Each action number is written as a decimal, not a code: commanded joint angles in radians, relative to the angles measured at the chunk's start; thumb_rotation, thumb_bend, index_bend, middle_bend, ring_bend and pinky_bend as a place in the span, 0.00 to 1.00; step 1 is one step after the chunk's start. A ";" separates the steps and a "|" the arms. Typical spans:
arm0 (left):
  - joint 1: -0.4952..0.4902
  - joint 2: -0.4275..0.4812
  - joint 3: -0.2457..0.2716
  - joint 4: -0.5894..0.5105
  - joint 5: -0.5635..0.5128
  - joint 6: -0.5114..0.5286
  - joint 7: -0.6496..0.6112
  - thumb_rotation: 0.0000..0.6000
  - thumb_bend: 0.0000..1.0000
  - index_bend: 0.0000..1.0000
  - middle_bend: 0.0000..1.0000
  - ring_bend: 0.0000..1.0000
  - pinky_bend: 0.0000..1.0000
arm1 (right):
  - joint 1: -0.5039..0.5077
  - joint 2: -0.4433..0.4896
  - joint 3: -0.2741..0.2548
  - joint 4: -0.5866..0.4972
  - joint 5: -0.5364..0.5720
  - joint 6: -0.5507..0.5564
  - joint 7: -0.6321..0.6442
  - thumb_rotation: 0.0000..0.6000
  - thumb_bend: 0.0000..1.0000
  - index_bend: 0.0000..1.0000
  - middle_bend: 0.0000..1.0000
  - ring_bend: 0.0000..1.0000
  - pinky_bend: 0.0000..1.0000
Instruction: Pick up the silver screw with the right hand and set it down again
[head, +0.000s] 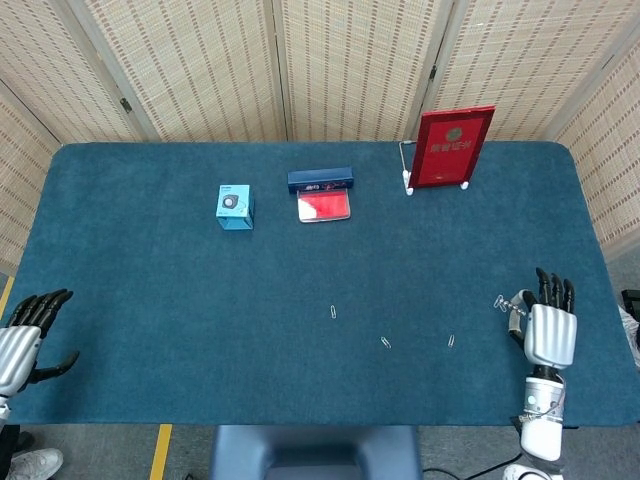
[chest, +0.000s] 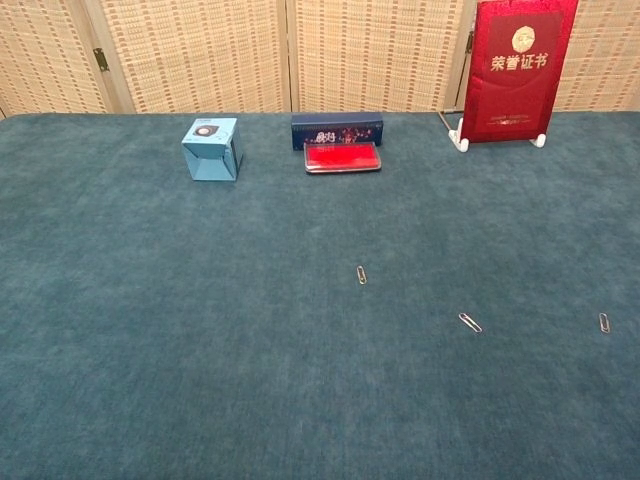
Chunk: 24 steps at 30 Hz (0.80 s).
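Silver screw (head: 510, 303) sits pinched in our right hand (head: 550, 333) at lower right, while our left hand (head: 22, 345) hangs released at lower left.

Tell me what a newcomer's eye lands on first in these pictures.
The red certificate standing upright at the table's far edge, right of centre, draws the eye first. Next comes the right hand at the near right corner, holding the silver screw at its fingertips. After that, the light blue box and the red tray in front of a dark blue box, toward the far side.
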 joint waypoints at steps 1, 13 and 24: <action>0.002 0.000 0.000 -0.004 0.002 0.004 0.000 1.00 0.36 0.00 0.10 0.10 0.05 | -0.003 -0.002 0.007 0.015 0.010 -0.035 0.010 1.00 0.50 0.75 0.12 0.05 0.00; 0.004 0.002 0.001 -0.003 0.011 0.012 -0.011 1.00 0.36 0.00 0.10 0.10 0.05 | -0.010 0.073 0.002 -0.066 -0.021 -0.108 0.025 1.00 0.50 0.00 0.00 0.00 0.00; 0.004 0.001 0.002 -0.004 0.013 0.012 -0.004 1.00 0.36 0.00 0.10 0.10 0.05 | -0.068 0.195 -0.012 -0.231 -0.056 -0.055 0.001 1.00 0.50 0.00 0.00 0.00 0.00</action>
